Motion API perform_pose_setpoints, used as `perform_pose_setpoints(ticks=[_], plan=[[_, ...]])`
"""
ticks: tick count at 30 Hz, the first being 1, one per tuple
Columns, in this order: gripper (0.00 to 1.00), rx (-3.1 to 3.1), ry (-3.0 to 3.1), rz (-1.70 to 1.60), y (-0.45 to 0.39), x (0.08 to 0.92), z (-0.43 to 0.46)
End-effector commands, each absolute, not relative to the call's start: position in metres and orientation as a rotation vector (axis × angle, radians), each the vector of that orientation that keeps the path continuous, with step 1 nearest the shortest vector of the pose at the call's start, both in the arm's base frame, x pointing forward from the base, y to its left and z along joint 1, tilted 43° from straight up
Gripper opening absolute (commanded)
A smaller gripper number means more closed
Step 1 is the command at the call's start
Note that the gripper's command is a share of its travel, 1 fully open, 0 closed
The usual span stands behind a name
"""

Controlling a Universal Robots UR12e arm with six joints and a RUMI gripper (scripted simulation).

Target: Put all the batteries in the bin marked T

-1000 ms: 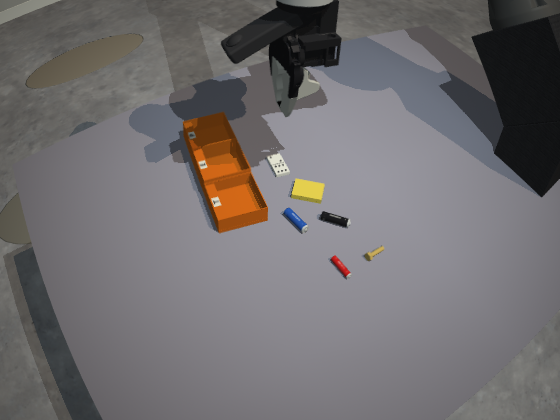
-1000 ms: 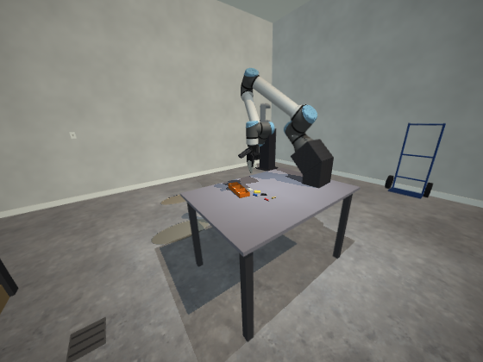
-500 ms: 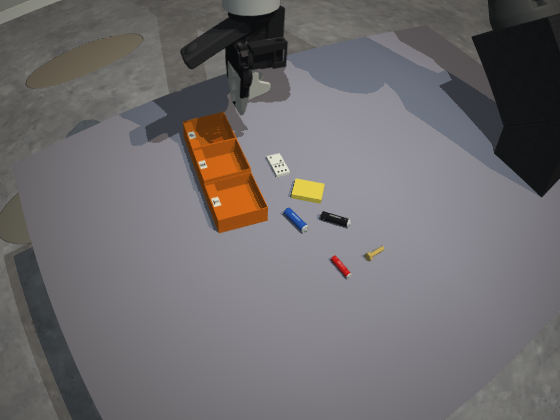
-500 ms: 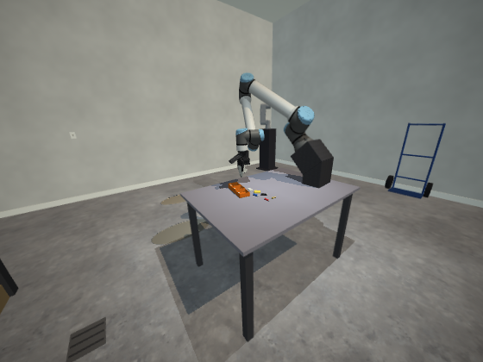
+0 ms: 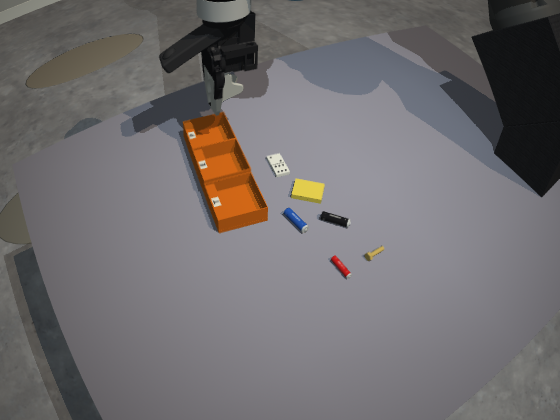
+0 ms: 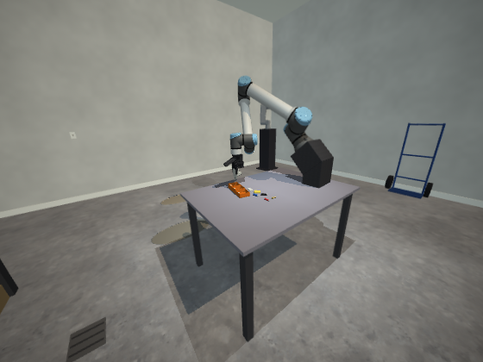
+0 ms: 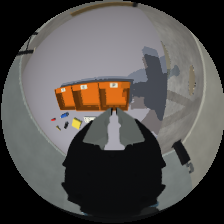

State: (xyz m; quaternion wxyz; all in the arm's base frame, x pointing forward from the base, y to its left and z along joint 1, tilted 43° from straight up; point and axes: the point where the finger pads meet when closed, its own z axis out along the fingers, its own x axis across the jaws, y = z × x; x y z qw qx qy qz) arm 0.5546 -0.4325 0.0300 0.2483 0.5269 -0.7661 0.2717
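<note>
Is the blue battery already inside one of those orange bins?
No, the blue battery lies on the table just beside the orange bins, next to the black battery.
</note>
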Motion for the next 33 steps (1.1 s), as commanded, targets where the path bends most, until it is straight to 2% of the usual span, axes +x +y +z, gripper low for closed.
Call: perform_pose_setpoints(ticks=[1,33], plan=[[0.04,1.437,-2.088,0.742,-0.437,0.555,0.027],[0.04,1.437,-2.088,0.741,-0.469,0.55,-0.008]])
